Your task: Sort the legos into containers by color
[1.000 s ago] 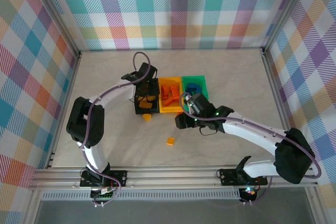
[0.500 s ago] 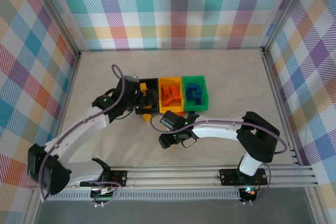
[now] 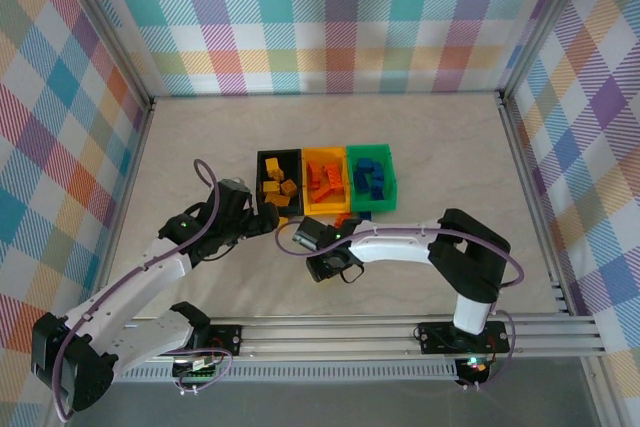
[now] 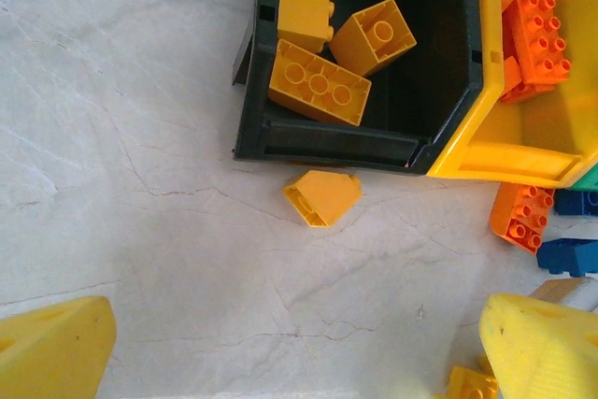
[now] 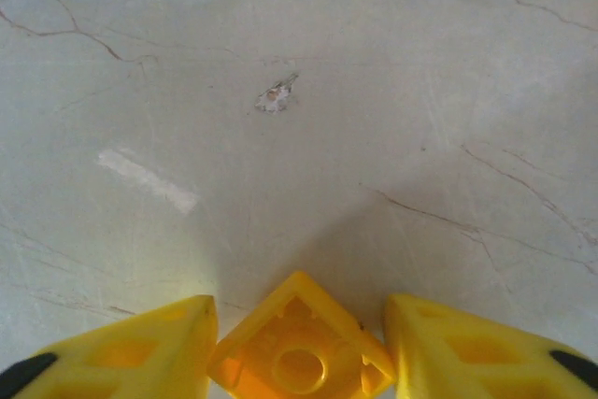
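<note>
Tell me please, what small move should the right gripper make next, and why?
Probably lift the right gripper straight up a little. Its fingers flank the yellow brick and appear to touch both of its sides, low over the table. The black bin holds other yellow bricks, so this one likely goes there afterwards.

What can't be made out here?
- Right wrist view: the yellow brick between the fingers of the right claw is cut off by the bottom edge; clamped or not, unclear.
- Top view: that claw's tips are hidden under its own wrist.
- Left wrist view: blue pieces cut off by the right edge; bricks or not, unclear.
- Top view: bricks in the bins too small to count.
</note>
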Motion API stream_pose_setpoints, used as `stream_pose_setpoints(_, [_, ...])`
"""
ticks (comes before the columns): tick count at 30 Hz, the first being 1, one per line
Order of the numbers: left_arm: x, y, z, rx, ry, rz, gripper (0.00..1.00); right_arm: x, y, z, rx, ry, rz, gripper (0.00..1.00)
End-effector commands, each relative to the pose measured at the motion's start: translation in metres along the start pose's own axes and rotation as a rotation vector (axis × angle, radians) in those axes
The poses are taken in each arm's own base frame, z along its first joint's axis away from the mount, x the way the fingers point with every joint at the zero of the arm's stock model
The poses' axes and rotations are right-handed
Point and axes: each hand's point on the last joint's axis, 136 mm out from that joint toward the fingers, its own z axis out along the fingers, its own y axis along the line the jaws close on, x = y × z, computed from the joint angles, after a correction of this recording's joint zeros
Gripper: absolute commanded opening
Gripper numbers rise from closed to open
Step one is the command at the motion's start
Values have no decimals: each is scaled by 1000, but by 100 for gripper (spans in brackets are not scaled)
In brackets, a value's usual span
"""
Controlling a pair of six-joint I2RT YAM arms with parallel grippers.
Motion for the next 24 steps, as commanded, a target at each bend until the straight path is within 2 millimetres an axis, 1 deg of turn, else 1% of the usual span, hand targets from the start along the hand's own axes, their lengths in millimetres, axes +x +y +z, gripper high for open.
stream_pose_setpoints(1, [-1, 13, -2, -42, -14, -20, 100, 13, -9, -6, 24, 12, 13, 41])
stream_pose_setpoints(7, [-11, 13, -8, -39, -48, -34, 100, 3, -16, -21, 24, -75, 31, 37])
stream_pose_setpoints(11, [-10, 1, -8, 24, -32, -27, 100, -5, -20, -30, 14, -115, 50, 36])
stream_pose_setpoints(13, [-9, 0, -6, 20, -17, -26, 100, -15, -24, -37, 7, -147, 60, 36])
stream_pose_setpoints(15, [-5, 5, -3, 0, -10, -24, 100, -33, -29, -48, -8, -185, 73, 36])
stream_pose_setpoints(17, [-3, 8, -1, -8, -5, -30, 100, -59, -34, -62, -34, -237, 92, 36])
stream_pose_setpoints(19, [1, 10, 2, -10, 2, -35, 100, -91, -41, -76, -58, -298, 111, 37])
stream_pose_setpoints(20, [3, 11, 3, -9, 6, -37, 100, -102, -46, -79, -59, -314, 118, 37])
stream_pose_setpoints(21, [4, 11, 4, -6, 8, -36, 100, -120, -51, -86, -64, -340, 131, 37])
stream_pose_setpoints(22, [6, 12, 5, -8, 12, -37, 100, -133, -55, -88, -72, -351, 141, 37])
stream_pose_setpoints(24, [8, 14, 5, -12, 17, -38, 100, -157, -57, -91, -85, -374, 141, 37])
